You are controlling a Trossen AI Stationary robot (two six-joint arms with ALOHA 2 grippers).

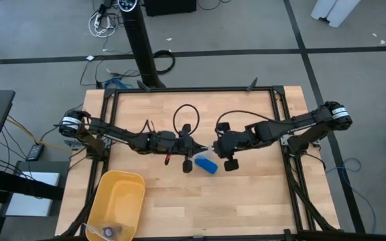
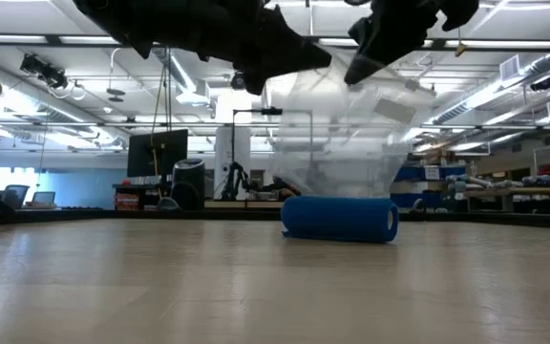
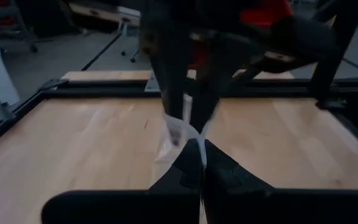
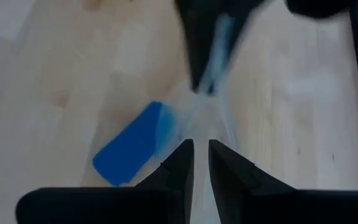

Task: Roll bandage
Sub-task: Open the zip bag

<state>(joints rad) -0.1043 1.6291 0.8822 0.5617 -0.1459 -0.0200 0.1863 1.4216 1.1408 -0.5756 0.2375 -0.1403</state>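
Both pincers well above bandage (image 1: 206, 165)

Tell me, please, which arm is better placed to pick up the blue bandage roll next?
Probably the right gripper: the compact blue bandage roll lies just beside it, toward its side. Only the left gripper pinches the clear crinkled plastic bag.

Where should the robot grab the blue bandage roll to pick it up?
Probably around the middle of the bandage, coming straight down from above. It lies on its side on the table as a short roll, so fingers could close across its round sides. The clear bag hangs right over it, pinched by the left gripper, so that must move away first.
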